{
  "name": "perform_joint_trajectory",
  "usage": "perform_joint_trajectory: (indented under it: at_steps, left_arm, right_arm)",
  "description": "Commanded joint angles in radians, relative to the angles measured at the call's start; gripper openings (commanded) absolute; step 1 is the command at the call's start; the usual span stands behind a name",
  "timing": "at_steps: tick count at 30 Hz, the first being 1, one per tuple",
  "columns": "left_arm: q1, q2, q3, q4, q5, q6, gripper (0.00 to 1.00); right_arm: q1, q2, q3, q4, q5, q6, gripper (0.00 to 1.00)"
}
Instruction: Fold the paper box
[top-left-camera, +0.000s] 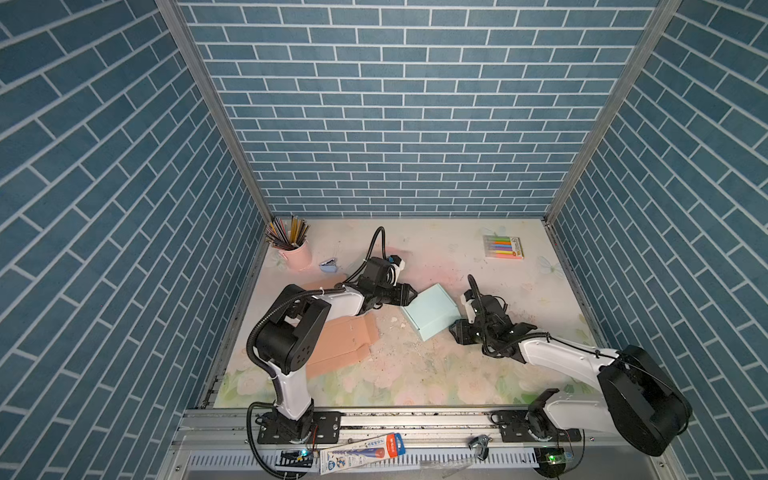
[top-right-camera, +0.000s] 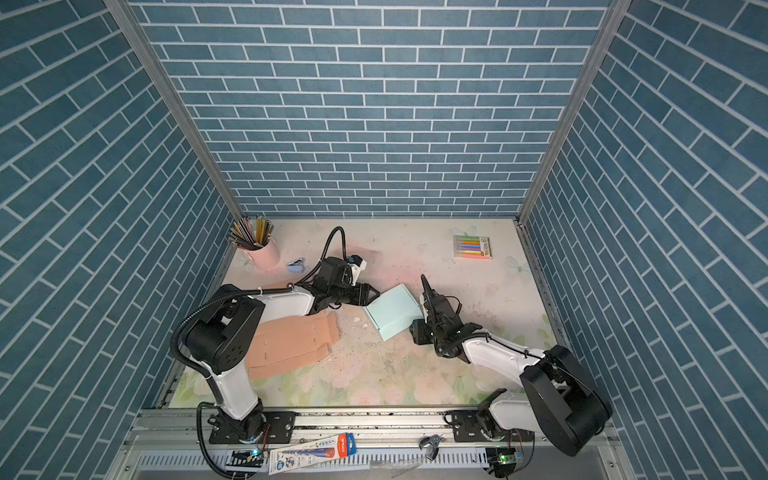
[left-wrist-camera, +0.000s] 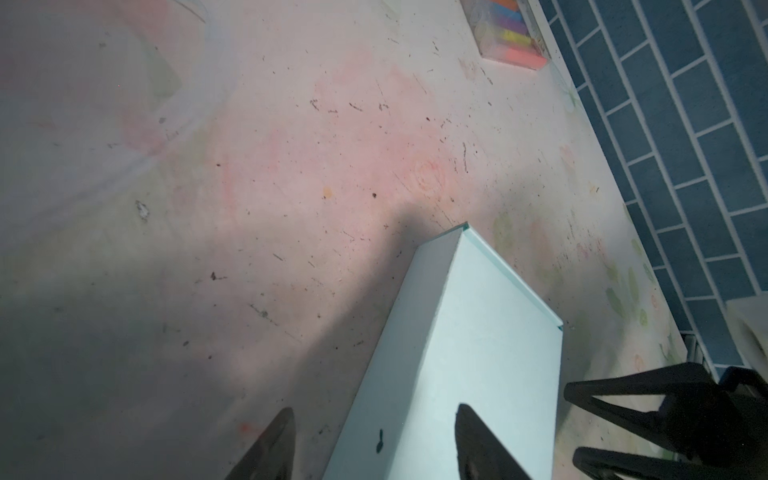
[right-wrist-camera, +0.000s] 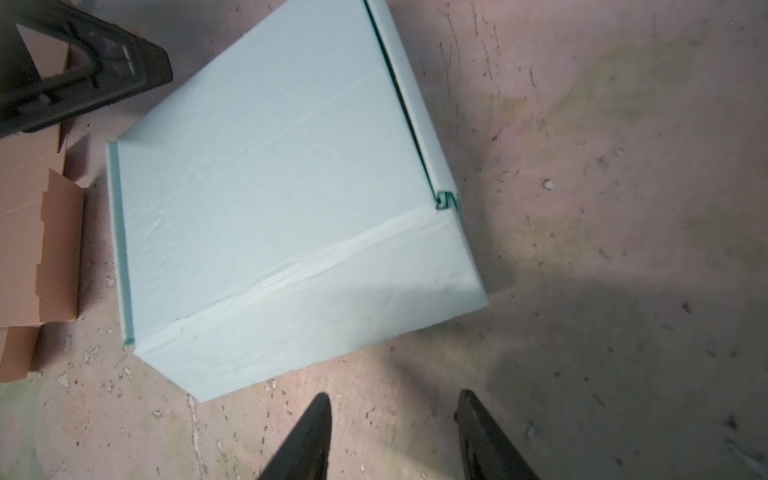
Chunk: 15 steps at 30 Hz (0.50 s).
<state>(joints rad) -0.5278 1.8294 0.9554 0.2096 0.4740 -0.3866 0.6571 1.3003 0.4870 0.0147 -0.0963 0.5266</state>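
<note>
The pale blue paper box (top-left-camera: 432, 311) sits closed near the middle of the floral worktop (top-left-camera: 457, 374), turned at an angle to its edges, with its lid down and a thin dark seam showing along one side in the right wrist view (right-wrist-camera: 270, 208). The left gripper (top-left-camera: 408, 293) is at the box's far left corner with its fingers spread. In the left wrist view (left-wrist-camera: 374, 411) one finger is over the lid and the other over the bare worktop, so the box's edge lies between them; whether either finger touches the box cannot be told. The right gripper (top-left-camera: 455, 331) is low at the box's near right side, also spread, with nothing between its fingers (right-wrist-camera: 392, 397) and the box wall just ahead of them. A flat brown cardboard sheet (top-left-camera: 345, 345) lies to the left of the box. A pink cup of pencils (top-left-camera: 297, 253) stands in the far left corner, and a pack of markers (top-left-camera: 503, 247) lies at the far right.
</note>
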Motion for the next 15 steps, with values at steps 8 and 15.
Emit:
perform_joint_trajectory:
  at_steps: [8, 15]
  left_arm:
    - [-0.006, -0.009, -0.040, 0.040, 0.039, 0.002, 0.62]
    - [-0.029, -0.024, -0.070, 0.064, 0.040, -0.014, 0.62]
  right_arm:
    - [0.022, 0.057, 0.041, 0.016, -0.005, 0.014, 0.48]
    - [0.024, 0.065, 0.032, 0.022, -0.002, 0.016, 0.48]
